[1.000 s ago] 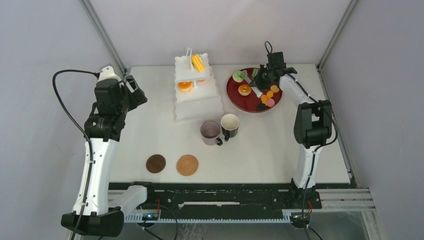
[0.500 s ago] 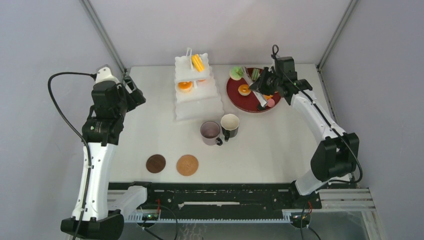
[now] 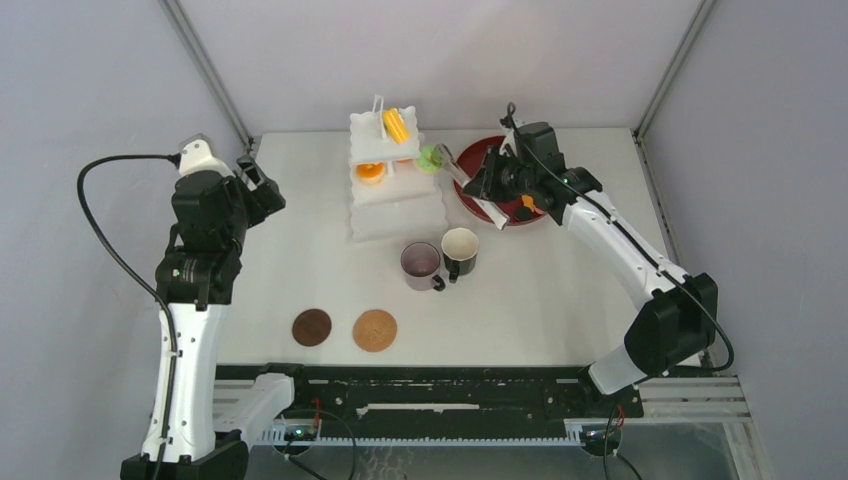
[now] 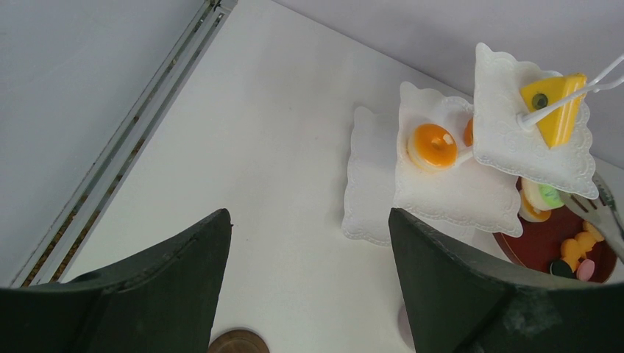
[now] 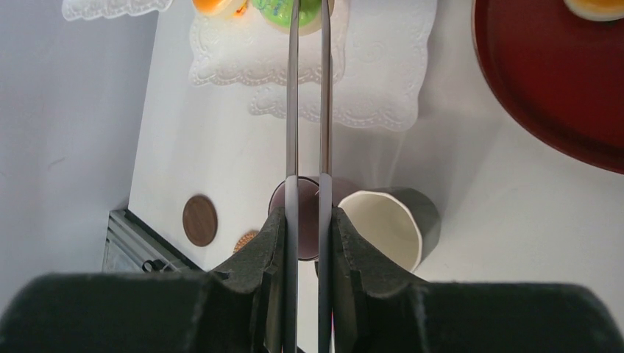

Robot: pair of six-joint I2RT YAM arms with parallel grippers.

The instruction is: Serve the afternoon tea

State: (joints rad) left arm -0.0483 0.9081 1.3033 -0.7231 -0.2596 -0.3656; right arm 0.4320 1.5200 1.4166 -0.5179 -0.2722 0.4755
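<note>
My right gripper (image 5: 307, 220) is clamped on the tongs (image 5: 293, 110), one finger against each arm, so the two arms run nearly parallel with a narrow gap. At their far end the tongs pinch the green pastry (image 3: 429, 158). The pastry hangs at the right edge of the stand (image 3: 395, 205), about level with its middle tier. From the pictures I cannot tell whether it touches the tier.

The stand is at the back of the table, left of the tray (image 5: 544, 88). Its top tier carries the yellow pastry (image 4: 557, 110), a wedge with a dark spot. The middle tier carries the orange pastry (image 4: 432, 143), with a second orange one partly hidden behind the post. What I can see of the bottom tier is bare. A few small pastries lie on the tray, among them an orange tart (image 5: 600, 6).

In front of the stand, the mauve mug (image 3: 421, 263) and the black mug (image 3: 460, 248) are upright and touching, the black one on the right. The two coasters are near the front edge, the dark coaster (image 3: 311, 327) left of the light coaster (image 3: 375, 330), apart from each other and from the mugs.

My left gripper (image 4: 307, 217) hovers above the left side of the table, its fingers spread wide with nothing between them. It is well apart from the stand.
</note>
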